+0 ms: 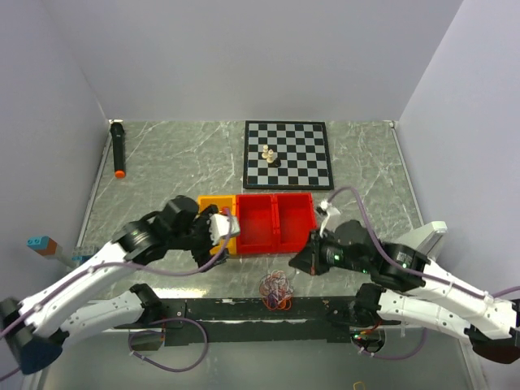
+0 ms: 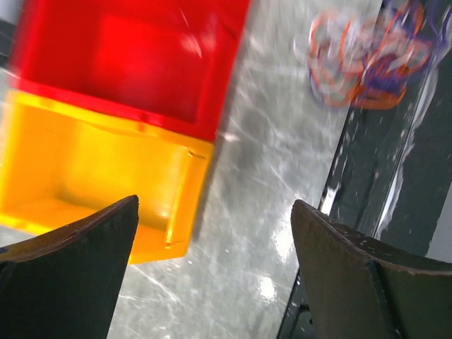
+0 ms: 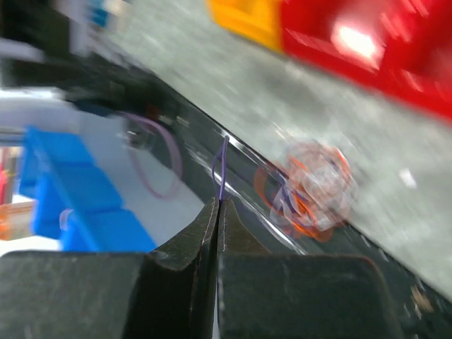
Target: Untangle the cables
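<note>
Closest to the viewer, the black mounting rail [image 1: 244, 310] runs along the near edge of the marbled table [image 1: 162, 162], with both arm bases bolted to it. Just past the rail, roughly midway between the arms, the cables [image 1: 276, 292] lie in one small tangled bunch of orange, red, purple and white loops, its near side overlapping the rail's edge. The right gripper [image 3: 217, 205] hangs just right of the bunch and apart from it, its jaws pressed together on a single thin purple wire [image 3: 222, 166] that rises from the fingertips; whether this strand runs back into the bunch cannot be told from the blurred wrist view. The left gripper [image 2: 215, 205] is spread wide and holds nothing, poised over the orange bin [image 1: 213, 201] to the left of the bunch. That bin sits touching the left side of a red two-compartment bin [image 1: 275, 195]. Farther back lies a chessboard [image 1: 288, 154] with a few small pieces [image 1: 270, 154] near its middle. Far left, by the wall, a black marker [image 1: 119, 149] with an orange tip lies on the table.
</note>
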Robot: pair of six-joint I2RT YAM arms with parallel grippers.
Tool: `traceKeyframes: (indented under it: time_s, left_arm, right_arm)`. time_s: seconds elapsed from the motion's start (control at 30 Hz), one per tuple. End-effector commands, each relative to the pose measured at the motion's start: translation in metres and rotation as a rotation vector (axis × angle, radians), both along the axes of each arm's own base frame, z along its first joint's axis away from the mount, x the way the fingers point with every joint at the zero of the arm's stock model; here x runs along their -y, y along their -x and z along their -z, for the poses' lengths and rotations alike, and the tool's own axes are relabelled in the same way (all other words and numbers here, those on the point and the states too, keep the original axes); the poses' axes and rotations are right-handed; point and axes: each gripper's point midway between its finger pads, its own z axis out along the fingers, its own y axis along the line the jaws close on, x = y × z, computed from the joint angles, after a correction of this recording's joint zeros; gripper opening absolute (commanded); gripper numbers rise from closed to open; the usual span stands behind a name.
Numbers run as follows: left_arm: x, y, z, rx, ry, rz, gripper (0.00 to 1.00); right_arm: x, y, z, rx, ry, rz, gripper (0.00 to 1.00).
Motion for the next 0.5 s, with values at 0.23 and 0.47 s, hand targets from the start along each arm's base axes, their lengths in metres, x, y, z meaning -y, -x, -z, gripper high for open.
traceKeyframes:
  time_s: [0.23,0.47]
  left_arm:
    - [0.051,-0.010,0.024,-0.134,-0.060,0.090,0.96]
    - [0.106,0.010,0.038,-0.204,-0.131,0.223,0.95]
  right_arm:
    - [0.062,0.019,0.027,-0.086,0.024,0.163,0.00]
    - [0.094,0.008,0.006,-0.004,0.075,0.255,0.00]
